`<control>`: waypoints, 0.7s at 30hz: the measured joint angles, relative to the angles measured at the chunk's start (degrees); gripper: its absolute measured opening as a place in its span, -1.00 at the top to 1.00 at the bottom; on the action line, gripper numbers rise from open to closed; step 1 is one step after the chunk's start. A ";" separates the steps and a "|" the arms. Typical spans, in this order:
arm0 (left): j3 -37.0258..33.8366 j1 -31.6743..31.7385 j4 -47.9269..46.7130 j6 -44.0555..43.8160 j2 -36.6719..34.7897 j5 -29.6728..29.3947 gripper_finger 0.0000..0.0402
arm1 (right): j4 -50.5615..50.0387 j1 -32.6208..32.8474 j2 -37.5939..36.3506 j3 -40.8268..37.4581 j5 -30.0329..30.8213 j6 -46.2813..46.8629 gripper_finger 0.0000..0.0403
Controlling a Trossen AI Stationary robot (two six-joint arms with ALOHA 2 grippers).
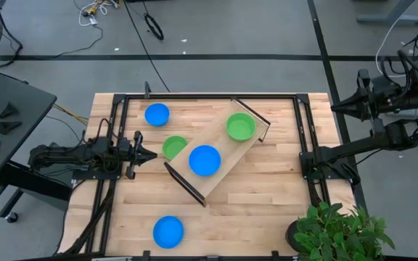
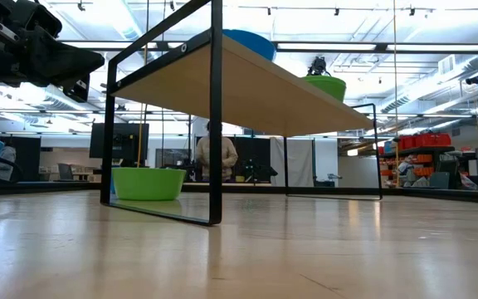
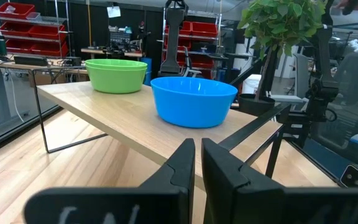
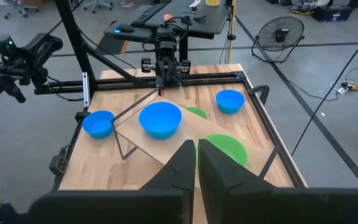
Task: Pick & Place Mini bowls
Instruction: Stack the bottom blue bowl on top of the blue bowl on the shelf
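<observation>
A long pale wooden tray (image 1: 226,147) stands slantwise on black wire legs in the middle of the table. On it sit a green bowl (image 1: 240,127) and a blue bowl (image 1: 205,160). A second green bowl (image 1: 173,147) rests on the table, partly under the tray's edge. Two more blue bowls rest on the table, one toward the far left (image 1: 157,114) and one near the near edge (image 1: 168,231). My left gripper (image 1: 153,154) is shut, raised over the table just left of the second green bowl, and faces the tray (image 3: 104,115). My right gripper (image 1: 336,107) is shut, raised beyond the table's right edge.
A black frame (image 1: 300,138) runs along the table's left, right and far sides. A potted plant (image 1: 336,232) stands at the near right corner. Bare tabletop lies right of the tray and along the near edge. A person stands in the room (image 2: 216,154) beyond the table.
</observation>
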 joint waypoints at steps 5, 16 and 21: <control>0.00 -0.01 0.00 0.01 0.00 0.00 0.84 | 1.25 0.00 0.00 -0.02 0.02 0.00 0.88; 0.01 -0.02 -0.01 0.01 0.00 0.01 0.84 | 4.22 0.00 0.00 -0.04 0.02 -0.02 0.88; 0.00 -0.02 0.01 0.02 0.00 -0.01 0.84 | 4.43 -0.02 0.00 -0.04 0.02 -0.02 0.88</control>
